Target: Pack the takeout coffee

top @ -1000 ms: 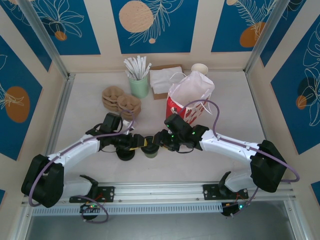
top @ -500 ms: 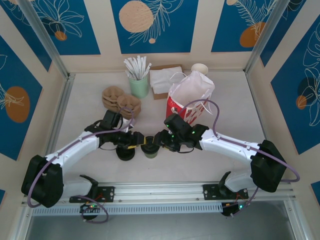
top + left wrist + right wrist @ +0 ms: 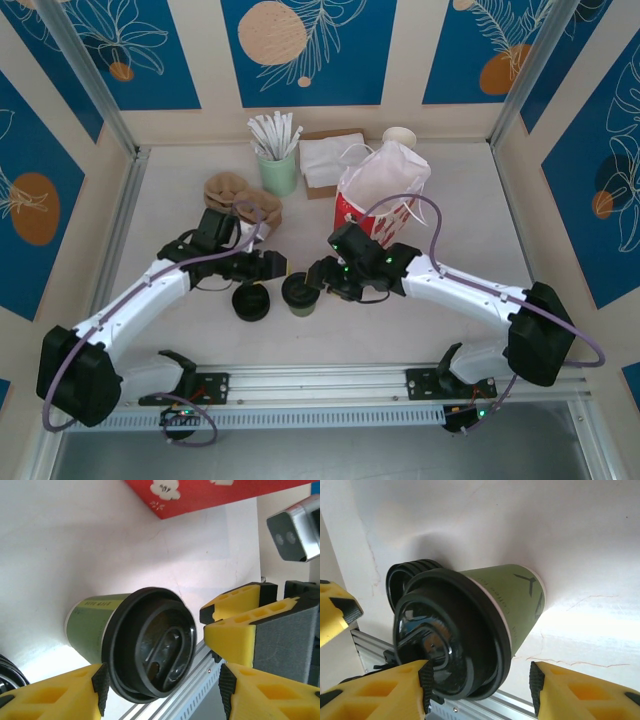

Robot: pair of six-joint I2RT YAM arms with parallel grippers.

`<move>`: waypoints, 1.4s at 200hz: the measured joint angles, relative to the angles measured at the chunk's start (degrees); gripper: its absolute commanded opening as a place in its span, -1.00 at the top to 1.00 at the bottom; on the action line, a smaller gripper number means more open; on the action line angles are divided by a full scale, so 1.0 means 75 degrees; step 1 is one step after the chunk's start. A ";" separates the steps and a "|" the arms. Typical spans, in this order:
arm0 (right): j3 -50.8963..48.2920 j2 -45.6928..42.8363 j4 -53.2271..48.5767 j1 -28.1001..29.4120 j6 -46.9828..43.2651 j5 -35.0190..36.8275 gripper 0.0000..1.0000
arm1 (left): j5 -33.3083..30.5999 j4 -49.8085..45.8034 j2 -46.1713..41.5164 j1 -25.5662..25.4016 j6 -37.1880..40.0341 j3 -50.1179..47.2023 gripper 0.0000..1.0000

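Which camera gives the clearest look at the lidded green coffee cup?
The right wrist view: the coffee cup is large there, with its black lid and printed green side both visible. The left wrist view shows mostly the lid top and a strip of side. The top view shows it small, from above.

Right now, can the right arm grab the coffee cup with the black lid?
Probably yes. The right gripper is open with the takeout coffee just past its fingertips and nothing between. The left gripper sits close, also open.

left tool (image 3: 278, 266) spread wide, right tool (image 3: 313, 276) spread
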 measured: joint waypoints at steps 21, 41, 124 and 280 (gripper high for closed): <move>0.0119 -0.0242 -0.0187 0.0003 -0.0041 0.0026 -0.13 | -0.0125 -0.0108 -0.0172 0.0000 0.0009 0.0262 -0.22; 0.0291 -0.0434 -0.0347 0.0017 -0.0096 0.0035 -0.13 | -0.0221 -0.0166 -0.0315 0.0000 0.0009 0.0449 -0.22; 0.1297 -0.1413 -0.1218 0.0233 -0.0664 0.0201 -0.12 | -0.1317 -0.0673 -0.0764 0.0003 0.0236 0.1469 -0.34; 0.1996 -0.4371 -0.3013 -0.2323 -0.1824 0.0029 -0.04 | -0.6309 0.0641 0.0160 0.0341 -0.2305 0.1309 -0.27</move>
